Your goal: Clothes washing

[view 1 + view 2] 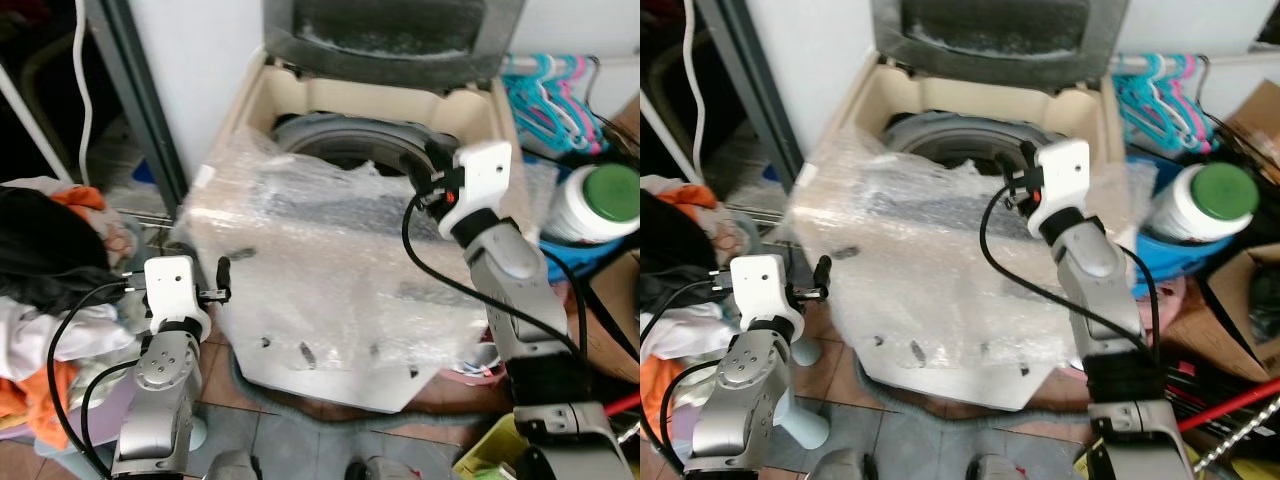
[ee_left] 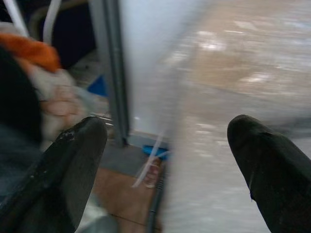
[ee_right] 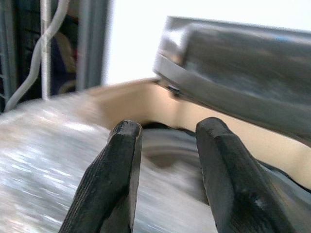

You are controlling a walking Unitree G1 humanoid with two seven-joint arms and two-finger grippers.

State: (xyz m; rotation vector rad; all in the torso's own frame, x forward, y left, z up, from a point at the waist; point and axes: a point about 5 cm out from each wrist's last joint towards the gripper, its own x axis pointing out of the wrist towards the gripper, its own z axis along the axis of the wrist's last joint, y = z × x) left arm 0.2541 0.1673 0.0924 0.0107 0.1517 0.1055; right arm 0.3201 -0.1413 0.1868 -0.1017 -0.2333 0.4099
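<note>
We see the washing machine (image 1: 330,300) standing straight ahead against a white wall, its lid (image 1: 390,35) raised upright at the back and the dark drum opening (image 1: 345,145) showing beneath it. A sheet of bubble wrap (image 1: 300,250) is draped over the top front and down the front panel, covering part of the opening's near edge.

To our left lies a heap of clothes (image 1: 50,290), black, white and orange, just beside the left arm. Behind the heap a white cable (image 1: 82,90) hangs past a grey door frame (image 1: 140,100). To the right of the machine a bunch of teal and pink hangers (image 1: 550,95) hangs, and below them stands a white jar with a green lid (image 1: 600,205), near the right forearm. A cardboard box (image 1: 1240,290) sits lower right.

Our right gripper (image 3: 167,165) is lifted over the machine's top right, at the rim of the drum opening, its two black fingers apart with nothing between them. Our left gripper (image 2: 170,160) is held low beside the machine's left front corner, its fingers spread wide and empty; that view is blurred.
</note>
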